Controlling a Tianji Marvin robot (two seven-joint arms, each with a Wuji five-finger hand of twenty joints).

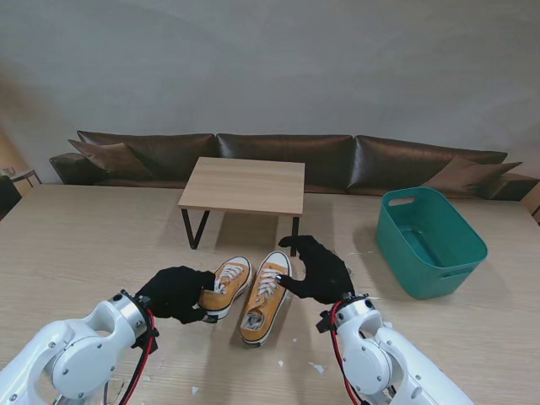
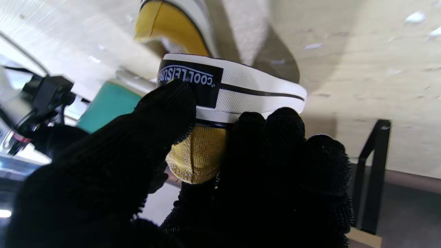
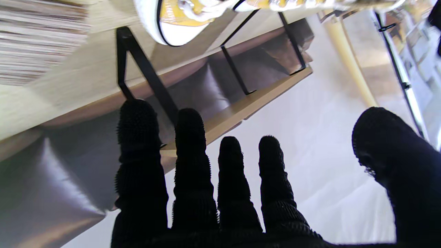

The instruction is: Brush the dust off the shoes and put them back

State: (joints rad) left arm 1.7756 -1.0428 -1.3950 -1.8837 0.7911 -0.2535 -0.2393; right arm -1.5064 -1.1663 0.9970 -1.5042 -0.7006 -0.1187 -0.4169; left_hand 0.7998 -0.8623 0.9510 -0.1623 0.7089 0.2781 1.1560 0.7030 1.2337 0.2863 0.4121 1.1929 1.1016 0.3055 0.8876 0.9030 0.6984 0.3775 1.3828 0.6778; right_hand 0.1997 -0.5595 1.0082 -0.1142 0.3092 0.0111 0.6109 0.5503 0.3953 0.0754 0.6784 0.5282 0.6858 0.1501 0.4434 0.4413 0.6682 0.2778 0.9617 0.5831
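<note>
Stand view: two yellow canvas sneakers side by side on the wooden surface [image 1: 76,245], toes pointing away, nearer than the small wooden side table [image 1: 245,184]. Left sneaker [image 1: 228,285] gripped at the heel by the left hand [image 1: 175,292]; right sneaker [image 1: 266,295] touched or nearly touched at its laces by the right hand [image 1: 316,270], exact contact not determinable. Teal basket [image 1: 430,240] well apart to the right. White flecks [image 1: 315,367] scattered on the surface near the shoes.

Left wrist view: thumb [image 2: 165,110] pressed on the black heel label, remaining fingers [image 2: 275,137] wrapped over the white rubber sole edge and yellow heel canvas [image 2: 196,155]. Closed firmly on the shoe.

Right wrist view: fingers [image 3: 193,155] straight and spread, thumb held wide, nothing held. Open. Toe cap of a sneaker [image 3: 162,20] visible beyond the fingertips.

Brush bristles visible in the top-left corner of the right wrist view.

Judgement on the step: heel grip adequate for steadying or lifting the left sneaker. Recommended: keep the thumb clamped on the label, raise the heel level to avoid dragging the toe, and sweep with the flat open right hand from laces toward toe, away from the other shoe.
</note>
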